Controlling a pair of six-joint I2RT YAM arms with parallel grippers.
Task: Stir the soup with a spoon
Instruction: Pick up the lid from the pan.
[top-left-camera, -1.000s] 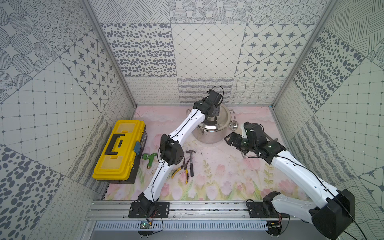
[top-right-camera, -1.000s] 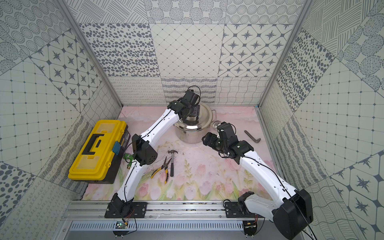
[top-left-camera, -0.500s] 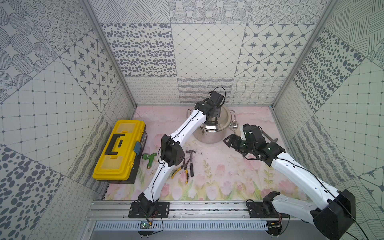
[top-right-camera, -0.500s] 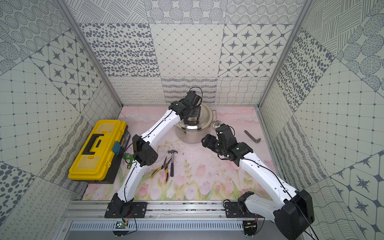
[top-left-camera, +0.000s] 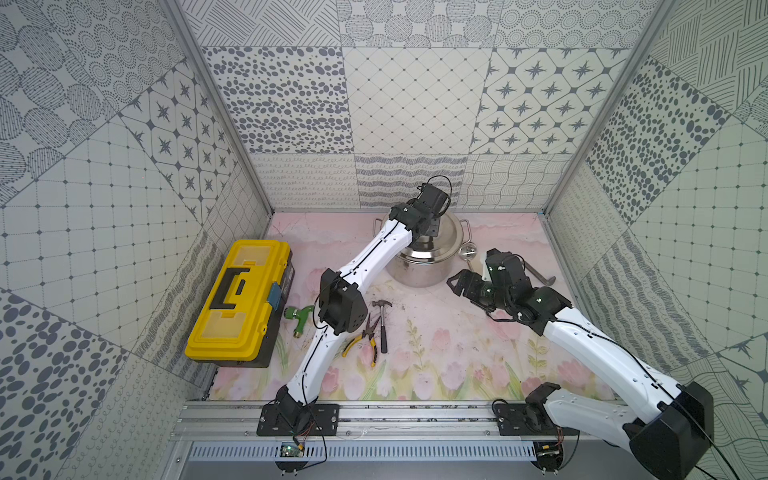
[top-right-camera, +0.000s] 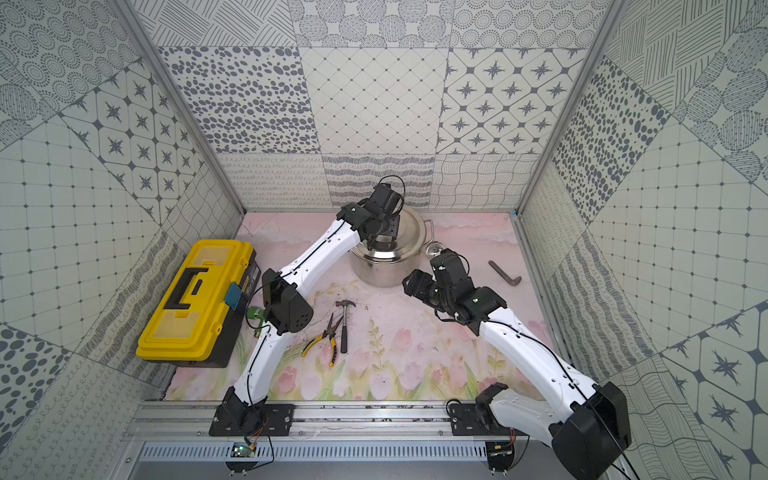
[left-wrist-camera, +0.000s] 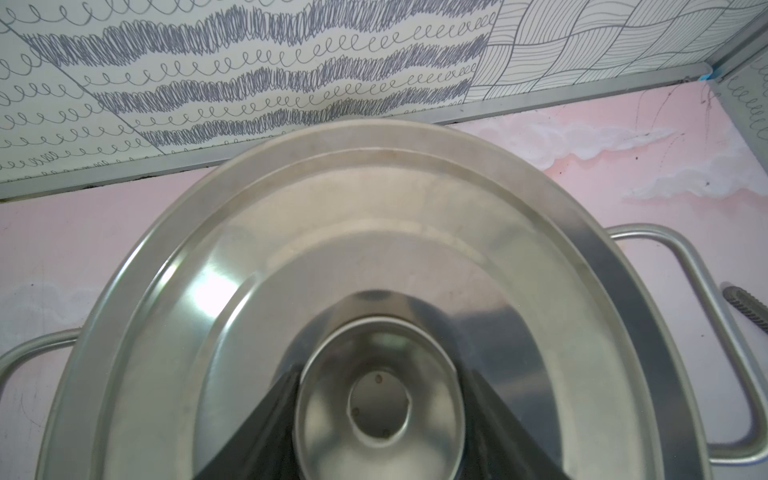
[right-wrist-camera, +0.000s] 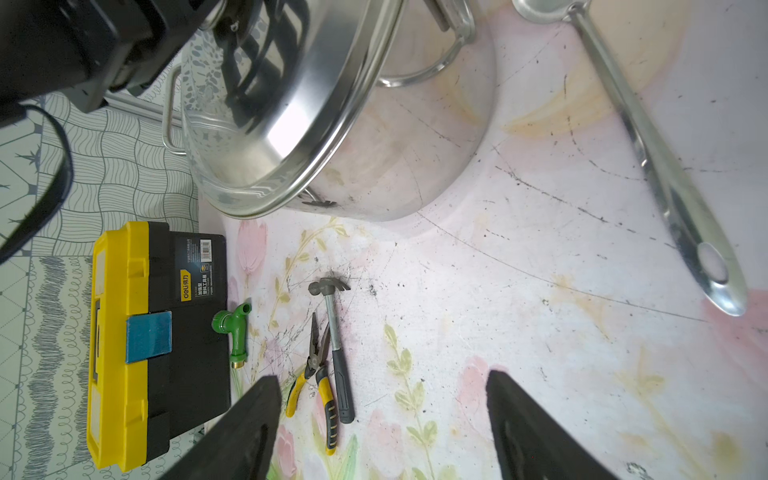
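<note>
Covering the mouth of the stockpot (top-left-camera: 419, 270), the round steel lid (left-wrist-camera: 374, 232) hides the interior completely; no soup or other contents can be confirmed. The pot stands at the rear centre of the floral mat (top-left-camera: 436, 353), near the back wall.

The left gripper (left-wrist-camera: 380, 374) sits over the lid. Its black fingers (left-wrist-camera: 257, 440) flank the knob (left-wrist-camera: 378, 415) closely on both sides. Whether they press on the knob cannot be told. In both top views this gripper masks the knob.

The yellow toolbox (top-left-camera: 237, 303) at the left edge of the mat is closed; its contents are not visible.

The ladle (right-wrist-camera: 652, 166) lies flat on the mat, just beside the pot on the right arm's side, and nothing holds it. Its small bowl (top-left-camera: 467, 250) rests next to the pot's right loop handle (top-left-camera: 467, 228). The long axis runs from the bowl at the rear toward the front rail, handle end frontward. In both top views most of the handle is hidden beneath the right wrist. In the right wrist view the frame edge cuts off the bowl.

The right gripper (right-wrist-camera: 381, 376) hangs above bare mat with its jaws spread wide, nothing between them, apart from the ladle.
</note>
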